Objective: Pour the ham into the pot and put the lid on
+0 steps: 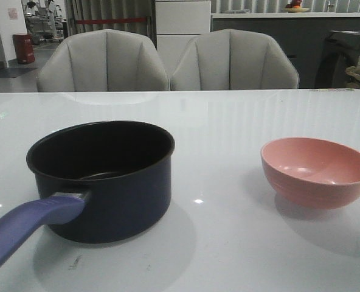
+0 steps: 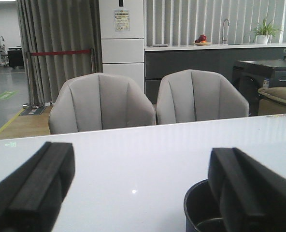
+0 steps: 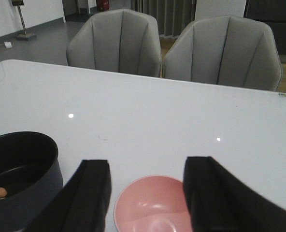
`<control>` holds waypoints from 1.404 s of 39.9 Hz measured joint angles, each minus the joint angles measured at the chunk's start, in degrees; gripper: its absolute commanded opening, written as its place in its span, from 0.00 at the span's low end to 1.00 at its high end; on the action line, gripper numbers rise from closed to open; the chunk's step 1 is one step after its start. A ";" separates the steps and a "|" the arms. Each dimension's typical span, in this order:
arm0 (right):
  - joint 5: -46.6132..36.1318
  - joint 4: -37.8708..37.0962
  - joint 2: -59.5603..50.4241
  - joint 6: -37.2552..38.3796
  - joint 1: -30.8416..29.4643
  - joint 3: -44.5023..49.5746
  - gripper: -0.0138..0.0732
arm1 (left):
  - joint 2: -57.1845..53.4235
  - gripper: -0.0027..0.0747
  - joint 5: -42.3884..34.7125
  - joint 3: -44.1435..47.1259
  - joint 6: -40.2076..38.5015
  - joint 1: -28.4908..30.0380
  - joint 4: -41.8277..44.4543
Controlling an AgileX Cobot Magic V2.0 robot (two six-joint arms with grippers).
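Since the bowl (image 1: 317,171) looks empty and ham (image 3: 0,192) lies in the pot (image 1: 101,179), both spread pincers, left (image 2: 138,193) and right (image 3: 148,198), should seek the unseen lid.

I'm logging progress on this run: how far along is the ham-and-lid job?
The pour looks done: the pink bowl shows no ham, and at least one slice of ham lies in the pot. Nothing is in hand: the left tool and right tool are both open and hold nothing. Left to do: the pot is uncovered, and no lid can be made out in any view.
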 measured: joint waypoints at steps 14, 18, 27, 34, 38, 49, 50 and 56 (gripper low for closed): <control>-1.47 0.58 -7.79 0.00 0.00 9.03 0.68 | 0.59 0.82 1.20 0.00 0.00 0.00 -1.03; -1.92 0.58 -7.79 0.00 0.00 9.03 0.68 | 4.04 0.82 4.13 -1.52 -0.12 0.00 -1.69; -1.95 0.70 -7.81 0.00 0.00 9.03 0.68 | 19.76 0.82 9.56 -10.61 -1.48 0.99 -1.73; -2.05 0.70 -7.81 0.00 0.11 9.03 0.68 | 33.09 0.82 17.57 -20.39 -2.79 5.50 -1.73; -2.00 0.70 -7.81 0.00 0.74 9.03 0.68 | 39.66 0.82 22.42 -24.80 -3.01 6.80 -1.41; -2.08 0.70 -7.81 0.00 1.13 9.03 0.68 | 53.81 0.82 30.50 -31.43 -3.14 12.33 -1.20; -2.08 0.70 -7.81 0.00 1.13 9.03 0.68 | 54.87 0.82 31.27 -31.84 -3.14 13.14 -1.20; -2.13 0.70 -7.81 0.00 1.13 9.03 0.68 | 63.93 0.82 35.51 -35.83 -3.23 16.72 -0.94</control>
